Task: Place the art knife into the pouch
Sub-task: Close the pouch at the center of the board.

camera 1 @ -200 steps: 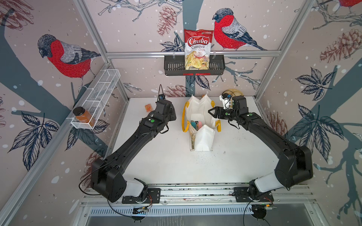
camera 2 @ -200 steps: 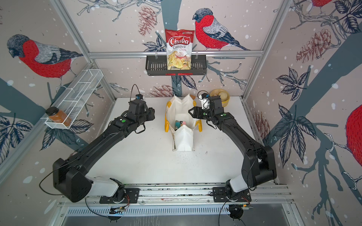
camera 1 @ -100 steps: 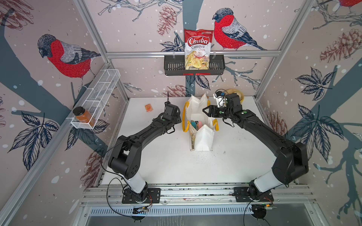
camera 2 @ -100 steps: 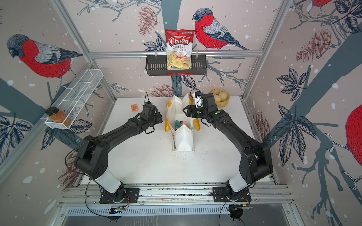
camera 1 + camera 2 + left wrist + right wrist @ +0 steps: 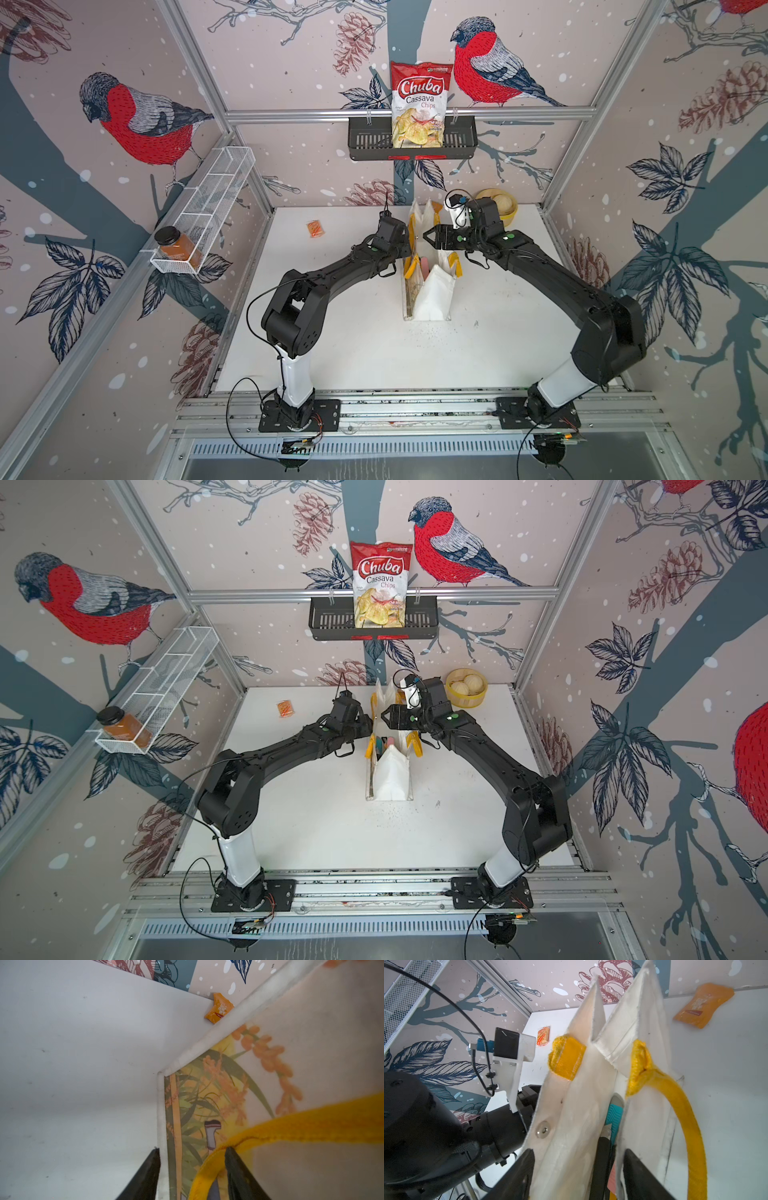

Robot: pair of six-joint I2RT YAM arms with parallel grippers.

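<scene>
The pouch (image 5: 430,286) stands mid-table (image 5: 353,340), mouth up, with a teal-handled knife (image 5: 613,1120) inside. The left gripper (image 5: 192,1174) straddles the pouch's printed side and a yellow handle (image 5: 291,1126), fingers apart. The right gripper (image 5: 578,1176) spans both white walls, jaws wide; whether either pinches is unclear.

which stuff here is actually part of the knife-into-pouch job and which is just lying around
Part of the job:
- pouch, white with yellow handles
- teal-handled knife seen inside the pouch
- left gripper, at the pouch's printed side
- right gripper, over the pouch's mouth

Just lying about:
- chips bag in the black basket
- orange jar on the wire shelf
- orange packet
- yellow bowl
</scene>
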